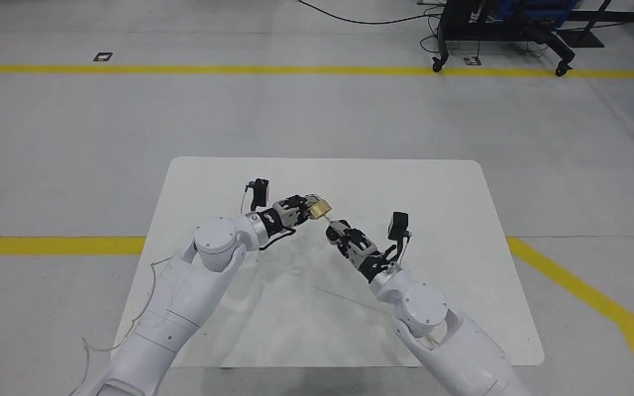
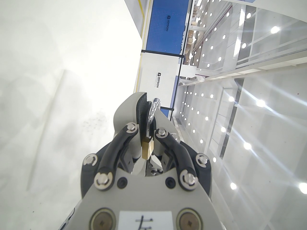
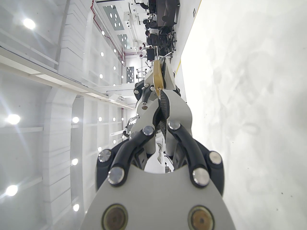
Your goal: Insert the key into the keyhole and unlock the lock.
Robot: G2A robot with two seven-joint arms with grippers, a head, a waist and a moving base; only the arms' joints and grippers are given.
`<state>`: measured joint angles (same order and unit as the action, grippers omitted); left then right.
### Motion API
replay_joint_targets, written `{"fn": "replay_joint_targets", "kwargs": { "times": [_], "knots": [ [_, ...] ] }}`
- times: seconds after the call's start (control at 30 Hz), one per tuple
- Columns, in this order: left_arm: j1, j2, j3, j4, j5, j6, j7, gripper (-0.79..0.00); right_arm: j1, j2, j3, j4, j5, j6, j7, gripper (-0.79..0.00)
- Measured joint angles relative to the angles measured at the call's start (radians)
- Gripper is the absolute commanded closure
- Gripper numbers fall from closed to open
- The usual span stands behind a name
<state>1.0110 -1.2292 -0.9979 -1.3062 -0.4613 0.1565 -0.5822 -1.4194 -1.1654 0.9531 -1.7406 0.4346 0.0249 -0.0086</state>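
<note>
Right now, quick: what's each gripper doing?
Left gripper: closed, holding the padlock.
Right gripper: closed, tips at the padlock; whether it pinches the key cannot be told.

Glossy brass-coloured metal lock (image 1: 318, 208), matt smooth white table (image 1: 436, 198), rough black rubbery finger pads (image 3: 164, 104).

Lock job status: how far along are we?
Done: the left gripper is shut on the padlock and holds it over the table. In hand: the right gripper is shut, with its tips right at the padlock's end. I can't tell whether the key is in the keyhole yet. Left: seating the key if needed, then turning it to unlock.
</note>
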Motion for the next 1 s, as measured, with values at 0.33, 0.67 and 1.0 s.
{"fn": "replay_joint_targets", "kwargs": {
  "times": [0.33, 0.67, 1.0],
  "knots": [
    [0.003, -0.005, -0.010, 0.003, -0.006, -0.001, -0.002, 0.000, -0.017, -0.011, 0.007, -0.009, -0.018, 0.001, -0.007, 0.000],
    [0.003, -0.008, -0.013, 0.006, 0.001, 0.002, -0.020, 0.000, -0.019, -0.026, 0.008, -0.001, -0.039, -0.010, -0.024, 0.000],
    [0.004, -0.012, -0.022, 0.009, 0.002, 0.003, -0.026, 0.000, -0.030, -0.037, 0.015, -0.007, -0.091, -0.007, -0.061, 0.000]
  ]
}}
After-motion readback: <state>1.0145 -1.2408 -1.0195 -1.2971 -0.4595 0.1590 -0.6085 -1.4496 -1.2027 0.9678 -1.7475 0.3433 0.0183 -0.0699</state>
